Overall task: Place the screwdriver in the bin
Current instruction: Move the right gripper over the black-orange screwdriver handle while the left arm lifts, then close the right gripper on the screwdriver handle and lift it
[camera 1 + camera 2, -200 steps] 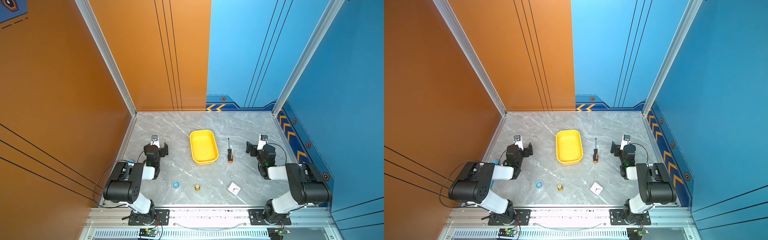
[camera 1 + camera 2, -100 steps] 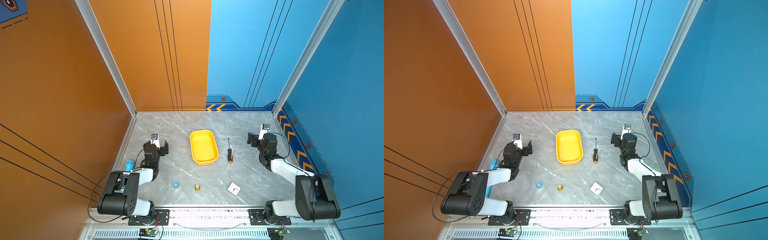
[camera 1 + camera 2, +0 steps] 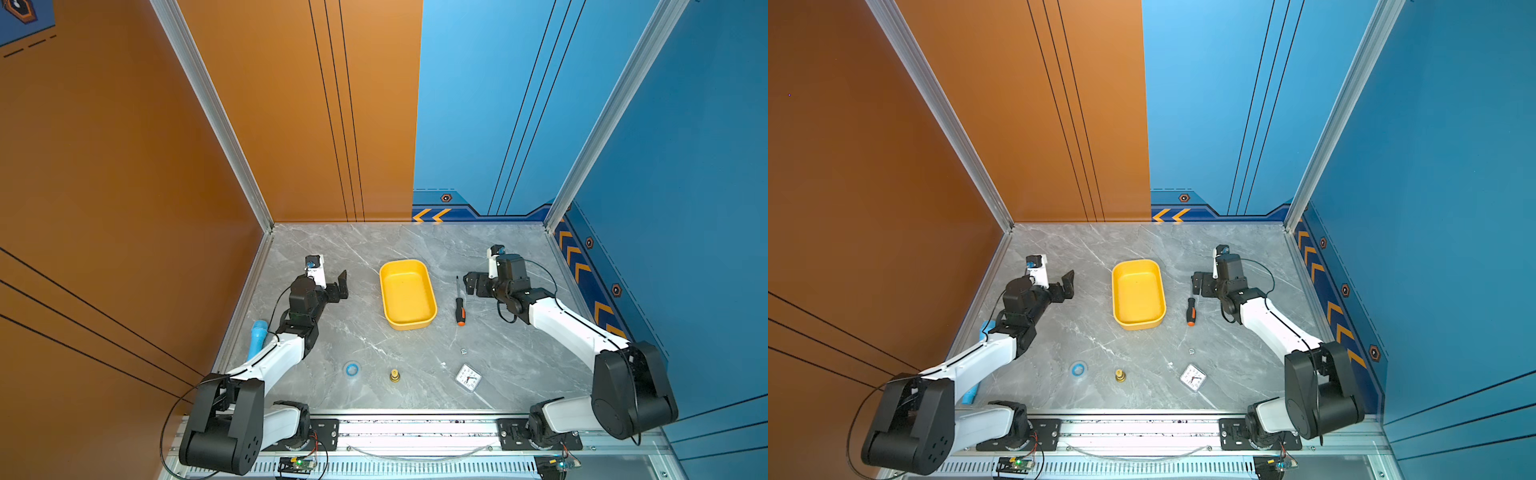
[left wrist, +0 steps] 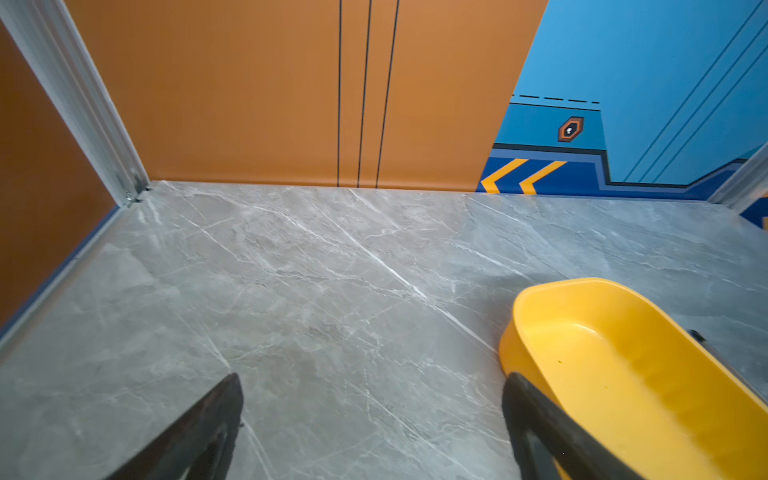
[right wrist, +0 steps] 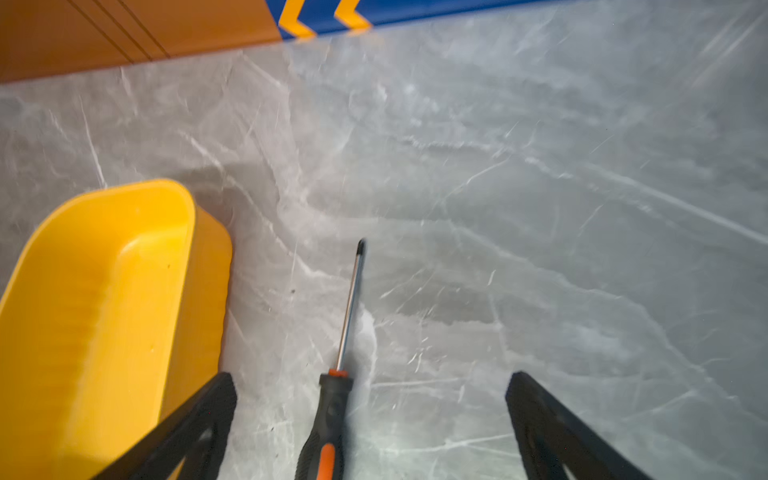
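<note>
Screwdriver [image 3: 459, 305]: lying mid-desk just right of the bin [image 3: 411, 325], untouched; I am reaching the newly unfolded right gripper [image 3: 471, 286], jaws wide and empty, towards its shaft for pickup; left gripper [image 3: 338, 287] likewise extending, open-jawed.

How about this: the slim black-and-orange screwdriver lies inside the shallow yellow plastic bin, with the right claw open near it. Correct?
No. The right wrist view shows the slim black-and-orange screwdriver lying on the grey marble table beside the shallow yellow plastic bin, not inside. The right gripper is open near it.
</note>
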`<state>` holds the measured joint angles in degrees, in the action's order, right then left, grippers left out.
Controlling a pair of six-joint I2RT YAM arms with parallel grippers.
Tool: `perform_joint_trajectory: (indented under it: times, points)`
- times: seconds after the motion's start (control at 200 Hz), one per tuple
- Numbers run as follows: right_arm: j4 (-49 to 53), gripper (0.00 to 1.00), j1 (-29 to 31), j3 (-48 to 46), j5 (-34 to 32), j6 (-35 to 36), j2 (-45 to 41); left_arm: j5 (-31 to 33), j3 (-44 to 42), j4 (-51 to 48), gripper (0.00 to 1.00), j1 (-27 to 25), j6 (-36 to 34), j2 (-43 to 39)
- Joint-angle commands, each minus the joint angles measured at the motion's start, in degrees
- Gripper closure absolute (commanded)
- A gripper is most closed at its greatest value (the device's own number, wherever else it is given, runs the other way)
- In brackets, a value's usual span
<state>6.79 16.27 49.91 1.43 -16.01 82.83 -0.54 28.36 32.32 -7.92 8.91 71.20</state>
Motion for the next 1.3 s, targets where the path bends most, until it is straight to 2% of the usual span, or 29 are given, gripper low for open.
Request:
perform_joint_trajectory:
  times: [0.0, 0.215, 0.501, 0.731, 0.926, 1.297]
  points:
    - [7.77, 0.00, 1.41, 1.86, 1.51, -4.30, 3.28, -5.34, 1.92, -4.39, 0.02, -0.47, 4.77, 1.62]
    - [10.51, 0.01, 4.39, 2.34, 0.18, -5.78, 7.92, -8.19, 3.02, -8.01, 0.02, -0.71, 7.33, 2.68]
    - [10.37, 0.03, 8.92, 2.34, -1.99, -6.58, 10.31, -7.79, 6.02, -16.28, 0.02, -0.69, 4.34, 2.70]
    - [11.76, 0.22, 9.74, 3.52, -2.35, -5.54, 12.07, -8.09, 6.60, -18.34, 0.02, -0.69, 4.27, 2.13]
    - [12.15, 0.32, 9.81, 3.79, -2.74, -5.35, 13.02, -8.91, 6.76, -18.37, 0.02, -0.70, 4.43, 1.88]
    - [12.66, 0.45, 10.00, 5.43, -3.41, -5.02, 15.25, -11.30, 7.78, -18.34, 0.02, -0.69, 4.72, 4.15]
